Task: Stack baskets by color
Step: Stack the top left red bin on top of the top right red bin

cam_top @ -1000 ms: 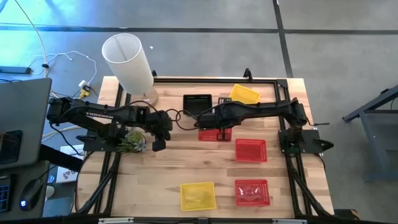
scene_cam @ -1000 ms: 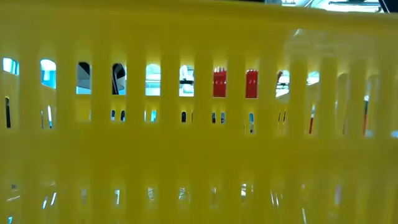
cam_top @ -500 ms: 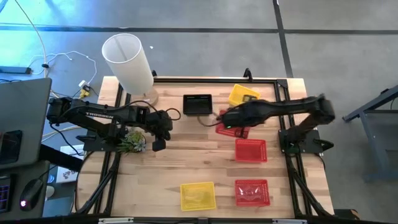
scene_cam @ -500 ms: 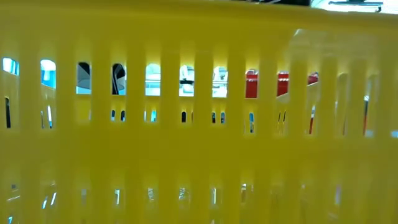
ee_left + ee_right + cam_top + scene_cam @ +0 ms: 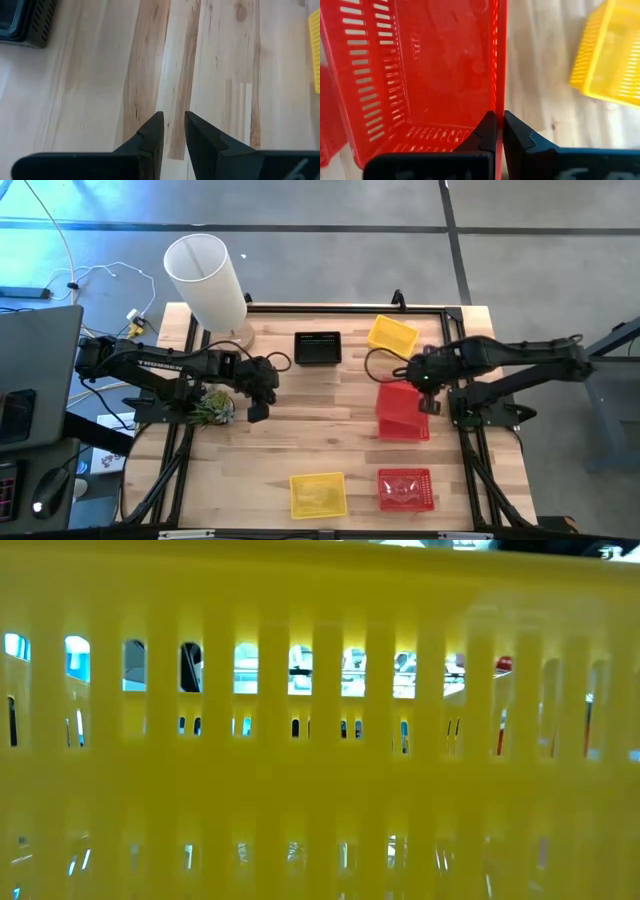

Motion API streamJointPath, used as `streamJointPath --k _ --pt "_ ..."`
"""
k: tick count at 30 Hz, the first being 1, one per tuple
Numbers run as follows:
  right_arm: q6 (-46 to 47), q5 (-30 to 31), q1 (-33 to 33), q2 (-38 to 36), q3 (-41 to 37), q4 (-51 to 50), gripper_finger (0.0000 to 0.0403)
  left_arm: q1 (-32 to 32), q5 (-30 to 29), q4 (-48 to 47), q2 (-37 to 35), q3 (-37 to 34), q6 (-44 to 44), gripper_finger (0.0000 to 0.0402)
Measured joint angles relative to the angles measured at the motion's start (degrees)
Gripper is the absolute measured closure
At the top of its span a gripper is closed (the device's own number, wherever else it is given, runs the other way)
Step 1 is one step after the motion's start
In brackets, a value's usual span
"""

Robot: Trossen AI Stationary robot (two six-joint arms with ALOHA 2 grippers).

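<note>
My right gripper (image 5: pixel 422 383) (image 5: pixel 499 118) is shut on a red basket (image 5: pixel 396 397) (image 5: pixel 420 75), which hangs tilted over a second red basket (image 5: pixel 404 426) at the table's right. A third red basket (image 5: pixel 405 489) and a yellow basket (image 5: pixel 318 494) rest on their bottoms near the front edge. Another yellow basket (image 5: pixel 392 333) (image 5: pixel 612 60) and a black basket (image 5: pixel 318 347) (image 5: pixel 25 20) sit at the far side. My left gripper (image 5: pixel 258 406) (image 5: pixel 173 126) waits over bare wood at the left, slightly open with nothing between its fingers. My right gripper pinches one side wall of the red basket at its rim (image 5: pixel 499 95), with one finger inside the basket and one outside. The fingers come steeply from above. The basket hangs tilted below them; whether it touches the red basket beneath, I cannot tell.
A tall white cylinder lamp (image 5: pixel 205 278) stands at the far left corner. A green tuft (image 5: pixel 212 408) lies under the left arm. The low view is filled by a yellow basket's slotted wall (image 5: pixel 320 780). Bare wood lies between the two arms.
My right gripper has carried the red basket from beside the black basket toward the table's right edge, to above the other red basket. The basket has stayed up off the wood and now hangs tilted.
</note>
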Motion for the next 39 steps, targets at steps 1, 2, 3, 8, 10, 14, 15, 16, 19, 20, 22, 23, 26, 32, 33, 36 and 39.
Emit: streamJointPath --k 1,2,3,8,10,14,15,16,19,20,22,23,26,32,33,36,39 --pt "-0.78 -0.95 0.0 -1.28 -1.48 0.85 0.0403 0.0 0.0 0.02 0.0 0.0 -0.54 0.0338" --pt "-1.49 -1.82 0.0 -2.32 -2.98 1.48 0.0403 0.0 0.0 0.02 0.0 0.0 -0.91 0.0338" --pt "-1.97 -2.65 0.0 -3.15 -4.49 2.11 0.0403 0.0 -0.01 0.06 0.0 0.0 -1.21 0.0338" --pt "-2.02 -5.09 0.0 -4.65 -10.62 4.66 0.0403 0.0 0.0 0.11 0.0 0.0 -1.47 0.0338" --pt "-2.34 -6.21 -0.02 -4.59 -12.25 5.82 0.0403 0.0 0.0 0.11 0.0 0.0 -1.47 0.0338" --pt "-3.5 -7.96 0.0 -4.41 -14.76 8.31 0.0403 0.01 0.0 0.13 0.0 0.0 -1.47 0.0338" --pt "-3.51 -8.2 0.0 -4.41 -15.23 8.86 0.0403 0.02 0.0 0.16 0.0 0.0 -1.45 0.0338" --pt "-3.53 -8.29 0.0 -4.4 -15.71 9.63 0.0403 0.02 0.0 0.16 0.0 0.0 -1.45 0.0338" --pt "-3.51 -8.41 0.0 -4.39 -17.13 11.49 0.0403 0.02 0.0 0.2 0.0 0.0 -1.38 0.0338" --pt "-3.37 -8.49 0.0 -4.17 -17.53 11.77 0.0403 0.02 0.0 0.2 0.0 0.0 -1.35 0.0338" --pt "-1.84 -8.56 0.0 -3.98 -17.93 12.05 0.0403 0.0 0.0 0.2 0.0 0.0 -1.25 0.0338" --pt "-1.0 -8.6 -0.01 -3.8 -17.96 12.11 0.0403 0.0 0.01 0.2 0.0 0.0 -1.25 0.0338" --pt "-0.61 -8.63 0.0 -3.61 -18.07 12.36 0.04 0.0 0.03 0.2 0.0 0.0 -1.24 0.0338" --pt "-0.51 -8.63 0.0 -3.58 -18.07 13.35 0.0391 0.0 0.2 0.16 0.0 0.0 -1.24 0.0338" --pt "-0.51 -8.63 0.0 -3.56 -18.07 13.35 0.0389 0.01 0.2 0.17 0.0 0.0 -1.25 0.0338" --pt "-0.5 -8.63 0.02 -3.46 -18.07 13.34 0.0382 0.0 0.15 0.16 0.0 0.0 -1.25 0.0338" --pt "-0.26 -8.63 0.02 -3.28 -18.07 13.36 0.037 0.0 0.11 0.16 0.0 0.0 -1.23 0.0338"
